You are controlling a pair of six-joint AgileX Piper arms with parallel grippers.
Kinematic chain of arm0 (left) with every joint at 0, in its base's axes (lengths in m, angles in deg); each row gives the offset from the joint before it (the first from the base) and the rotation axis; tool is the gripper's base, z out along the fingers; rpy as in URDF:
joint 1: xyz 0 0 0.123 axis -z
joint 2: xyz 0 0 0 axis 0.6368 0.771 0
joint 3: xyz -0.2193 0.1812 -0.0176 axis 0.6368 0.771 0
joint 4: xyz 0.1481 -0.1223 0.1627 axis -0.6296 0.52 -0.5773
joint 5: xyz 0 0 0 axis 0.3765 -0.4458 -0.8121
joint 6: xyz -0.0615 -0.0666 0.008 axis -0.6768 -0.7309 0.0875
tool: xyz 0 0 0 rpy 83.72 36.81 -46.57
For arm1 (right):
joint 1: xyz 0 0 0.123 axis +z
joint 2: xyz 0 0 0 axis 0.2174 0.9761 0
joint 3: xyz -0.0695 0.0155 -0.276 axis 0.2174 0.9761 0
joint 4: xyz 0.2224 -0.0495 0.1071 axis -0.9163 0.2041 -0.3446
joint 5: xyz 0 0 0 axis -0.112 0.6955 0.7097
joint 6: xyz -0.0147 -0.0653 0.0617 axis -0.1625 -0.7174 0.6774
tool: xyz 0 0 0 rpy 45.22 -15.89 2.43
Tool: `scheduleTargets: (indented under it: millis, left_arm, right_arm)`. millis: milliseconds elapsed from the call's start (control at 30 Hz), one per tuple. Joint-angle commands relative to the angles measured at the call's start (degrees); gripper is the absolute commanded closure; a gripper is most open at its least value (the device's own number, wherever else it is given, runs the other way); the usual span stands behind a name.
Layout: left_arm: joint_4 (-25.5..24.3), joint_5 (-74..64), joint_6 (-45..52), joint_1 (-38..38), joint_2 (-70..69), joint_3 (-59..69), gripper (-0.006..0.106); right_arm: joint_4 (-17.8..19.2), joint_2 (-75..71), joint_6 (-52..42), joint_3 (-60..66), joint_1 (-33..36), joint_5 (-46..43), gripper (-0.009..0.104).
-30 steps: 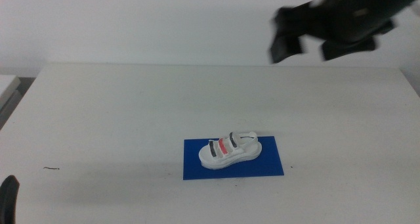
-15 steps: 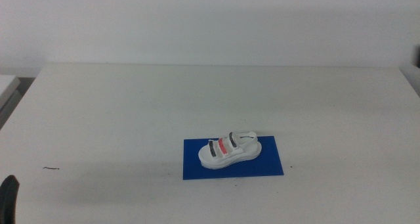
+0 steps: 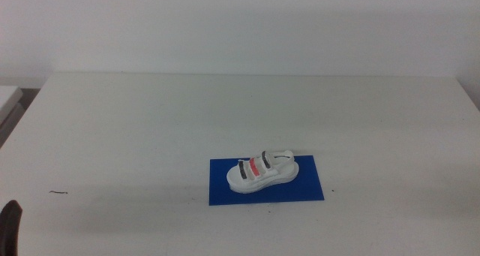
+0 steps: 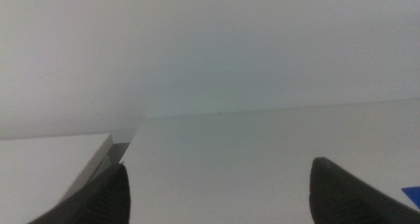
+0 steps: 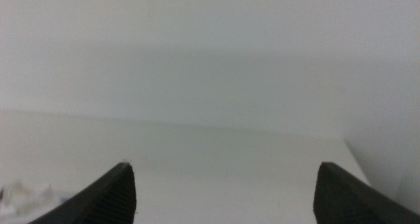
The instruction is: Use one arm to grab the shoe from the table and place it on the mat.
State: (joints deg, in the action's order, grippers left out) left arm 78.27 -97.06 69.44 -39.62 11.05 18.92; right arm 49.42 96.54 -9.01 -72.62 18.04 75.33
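Observation:
The white shoe [image 3: 262, 170] with dark and red straps lies on the deep blue mat [image 3: 225, 191] on the white table [image 3: 150, 128], a little right of the middle near the front. Nothing touches it. The left gripper [image 3: 9, 227] shows only as a dark tip at the bottom left corner of the middle view. In the left wrist view its jaws stand wide apart and empty [image 4: 216, 191]; a blue corner of the mat [image 4: 413, 191] shows there. The right arm is out of the middle view. In the right wrist view its jaws stand wide apart and empty [image 5: 223, 194].
A small dark mark [image 3: 58, 192] lies on the table at the front left. A second white surface [image 3: 9, 94] adjoins the table's left edge, with a gap between them [image 4: 118, 152]. A white wall stands behind the table.
The right arm, which was high at the upper right one second ago, has left the middle view. The shoe and mat have not moved.

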Motion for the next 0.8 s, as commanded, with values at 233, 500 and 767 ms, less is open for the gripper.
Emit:
scheduleTargets:
  millis: [233, 500, 767]
  left_arm:
    - [0.2, 0.7, -0.2, 0.1, 0.3, 0.0, 0.007]
    - [0.2, 0.7, -0.2, 0.1, 0.3, 0.0, 0.007]
    - [0.2, 0.7, -0.2, 0.1, 0.3, 0.0, 0.007]
  right_arm:
    - [2.3, -13.2, 0.5, 4.5, -0.4, 2.6, 0.004]
    - [2.5, -13.2, 0.9, 4.5, -0.4, 7.3, 0.004]
    - [2.5, -13.2, 1.6, 4.5, -0.4, 7.5, 0.004]
